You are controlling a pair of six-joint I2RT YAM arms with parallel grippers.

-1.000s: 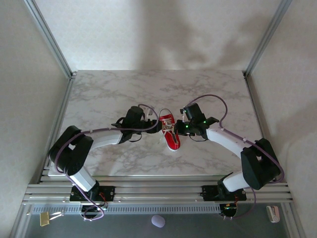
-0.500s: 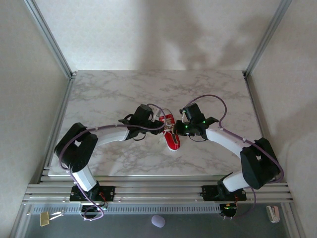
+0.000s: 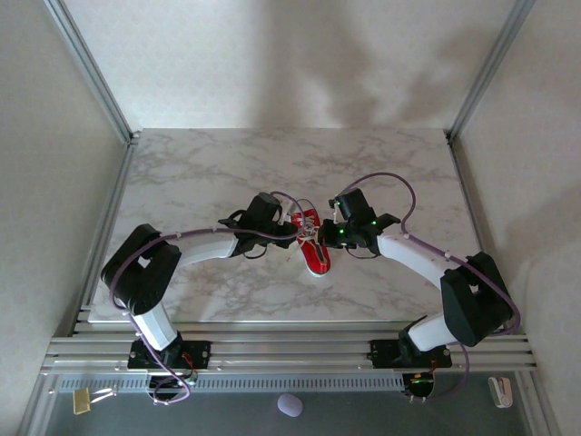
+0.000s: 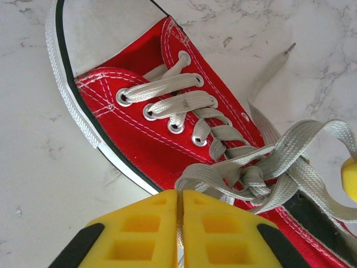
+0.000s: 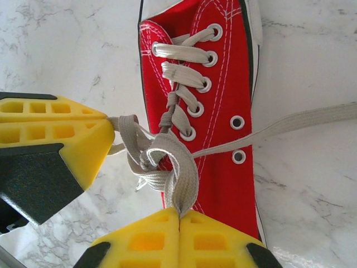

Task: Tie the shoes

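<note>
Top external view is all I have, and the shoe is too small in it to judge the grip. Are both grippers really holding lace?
Observer: The right gripper is shut on a lace loop coming off the shoe.
Operator: And the left?
Observer: The left gripper is shut too, with a strand running into its tips.
Operator: Any knot?
Observer: A first crossing sits near the top eyelets; one lace end lies loose on the table.
</note>
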